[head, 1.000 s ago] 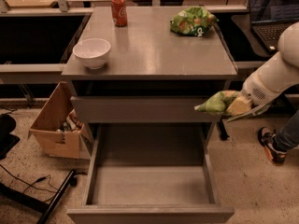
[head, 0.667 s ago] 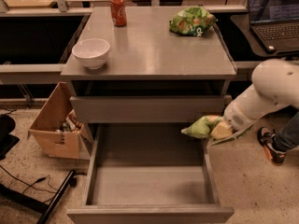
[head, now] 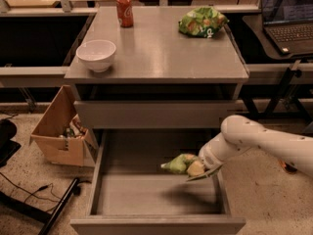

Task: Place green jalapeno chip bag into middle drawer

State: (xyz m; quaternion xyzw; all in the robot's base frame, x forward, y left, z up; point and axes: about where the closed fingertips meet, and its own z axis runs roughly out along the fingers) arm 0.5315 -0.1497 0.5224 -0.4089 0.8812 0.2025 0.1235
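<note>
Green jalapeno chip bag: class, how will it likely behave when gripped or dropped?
Green jalapeno chip bag: probably soft, bunched where the pincer, above the right side of the middle drawer, clamps it. Likely light: one pinched end carries it. Dropped, it should flop, not roll.

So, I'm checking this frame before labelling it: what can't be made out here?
All in the camera view:
- Gripper, over the middle drawer: fingertips partly covered by the green jalapeno chip bag it holds.
- The bag's print: blurred.
- The drawer's front: cut off by the bottom edge.
- Arm: runs off the right edge.
- Cardboard box contents: too small to tell.
</note>
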